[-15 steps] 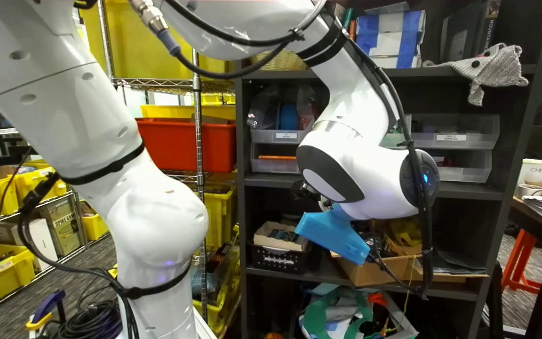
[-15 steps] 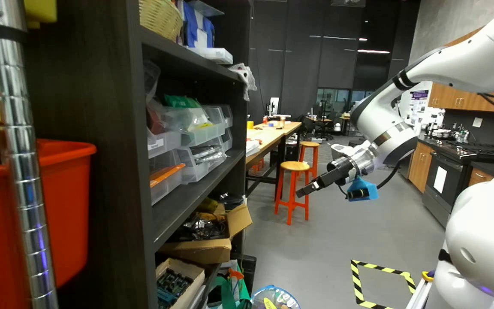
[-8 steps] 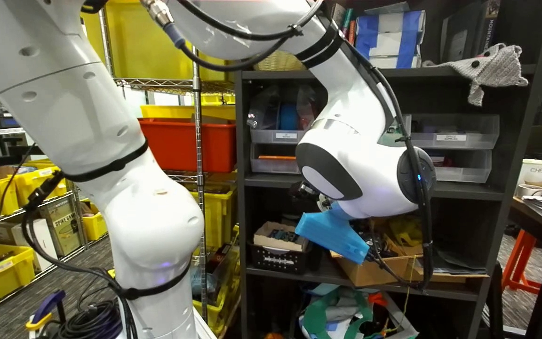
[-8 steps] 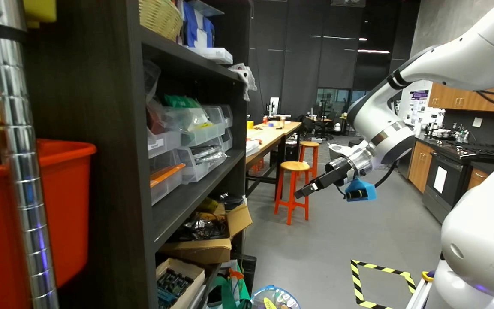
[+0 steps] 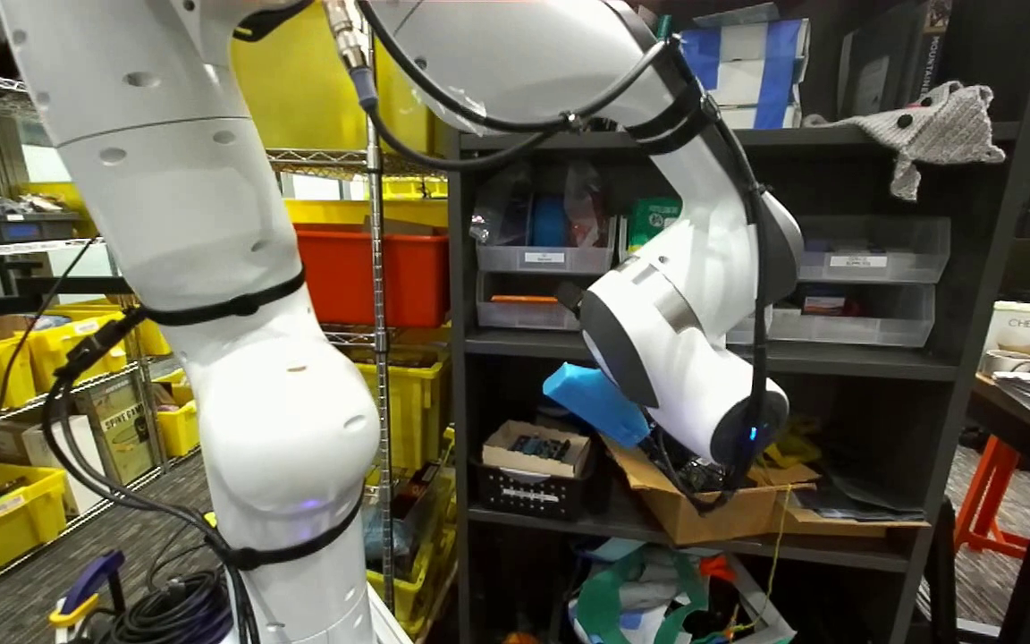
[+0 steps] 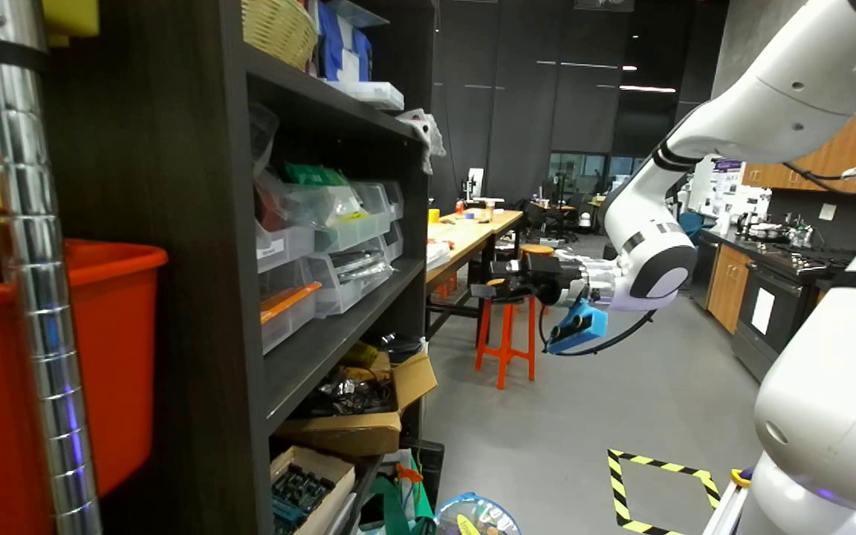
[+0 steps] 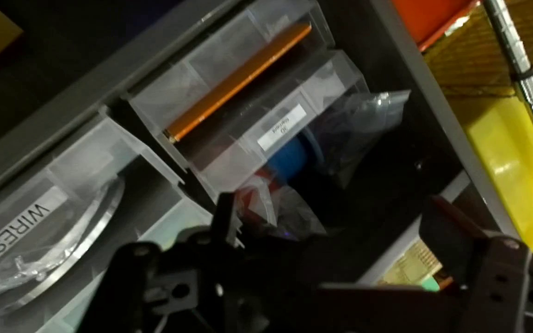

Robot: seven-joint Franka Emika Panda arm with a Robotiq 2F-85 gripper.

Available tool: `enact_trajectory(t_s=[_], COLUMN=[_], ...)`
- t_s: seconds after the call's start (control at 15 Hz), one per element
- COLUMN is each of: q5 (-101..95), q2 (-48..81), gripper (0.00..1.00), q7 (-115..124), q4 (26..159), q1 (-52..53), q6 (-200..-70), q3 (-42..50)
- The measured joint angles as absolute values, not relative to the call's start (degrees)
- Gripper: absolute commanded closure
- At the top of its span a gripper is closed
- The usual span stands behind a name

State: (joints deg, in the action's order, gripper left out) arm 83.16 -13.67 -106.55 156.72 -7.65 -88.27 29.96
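As I look across the room, the white arm (image 6: 762, 96) is angled towards a dark shelf (image 6: 331, 338), and its black pincer (image 7: 333, 208) hangs in the air before it, the two fingers (image 7: 224, 215) spread wide with a gap between them. In an exterior view, the fingertips stand apart from the shelf's front edge. Nearest to where the pincer points, a stack of clear bins (image 5: 582, 259) sits on the shelf, tilted and upside down in the wrist view. The upper bin (image 7: 326, 82) bears a white label (image 7: 281, 127) and holds a blue spool (image 7: 289, 159) beside a crumpled clear bag (image 7: 373, 111); the lower bin (image 7: 229, 51) has an orange bar (image 7: 241, 81) lying along it. Just beside the lower one sits another bin (image 7: 81, 159), marked WIRES, with silvery strips (image 7: 83, 245) inside. A blue holder (image 6: 578, 327) is fixed to the arm next to the pincer. One shelf down, I can see an open cardboard box (image 5: 747, 521) of tangled cables (image 6: 357, 394) and, near it, a smaller box (image 5: 528, 463) of circuit boards (image 6: 298, 487). Higher up, a grey knitted toy (image 5: 935, 130) droops over the shelf's edge. An orange tub (image 5: 417, 277) sits on a metal rack (image 5: 378, 295) beside the shelf. Farther back, an orange stool (image 6: 508, 334) stands near a long wooden desk (image 6: 472, 230), with small items (image 6: 434, 216) along its top.
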Motion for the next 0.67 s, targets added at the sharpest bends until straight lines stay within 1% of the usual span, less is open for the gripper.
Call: enact_trajectory(t_s=[0.27,0.47,0.67], q5=[94.35,98.03,98.03], q2=[-8.97,-6.92,-6.06], gripper=[0.0,0.0,0.0], q7=[-107.48,-105.21,-104.12], q4=[156.79,156.97,157.17], q1=[-10.86,-11.9,-12.07], q6=[-75.66,-66.62,-64.0], q3=[25.81,23.14,21.9])
